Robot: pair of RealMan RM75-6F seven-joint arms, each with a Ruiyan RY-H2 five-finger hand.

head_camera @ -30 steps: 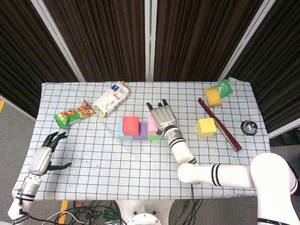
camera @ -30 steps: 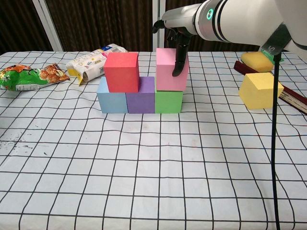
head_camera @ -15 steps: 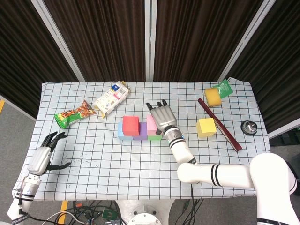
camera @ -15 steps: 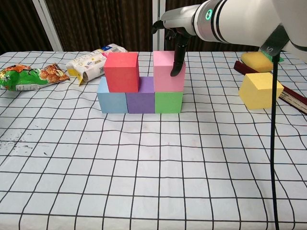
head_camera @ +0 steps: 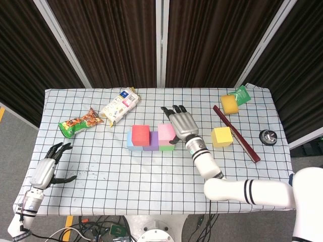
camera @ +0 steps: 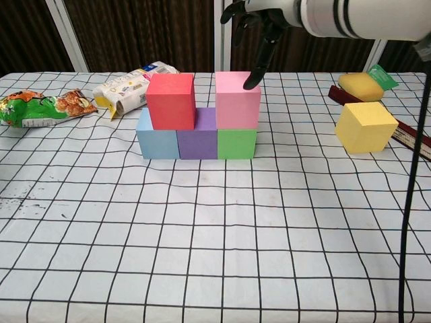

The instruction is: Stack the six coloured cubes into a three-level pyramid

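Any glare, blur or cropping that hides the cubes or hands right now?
Head view: even light, no glare, everything sharp, right hand beside the pink cube. Chest view: cubes sharp; right hand cropped by the top edge, left hand out of frame, yellow cube clear.

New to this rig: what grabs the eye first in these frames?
The half-built pyramid mid-table: blue cube, purple cube and green cube in a row, with the red cube and pink cube on top. The right hand hovers just above the pink cube, holding nothing. The yellow cube sits alone to the right, beside a dark red stick.
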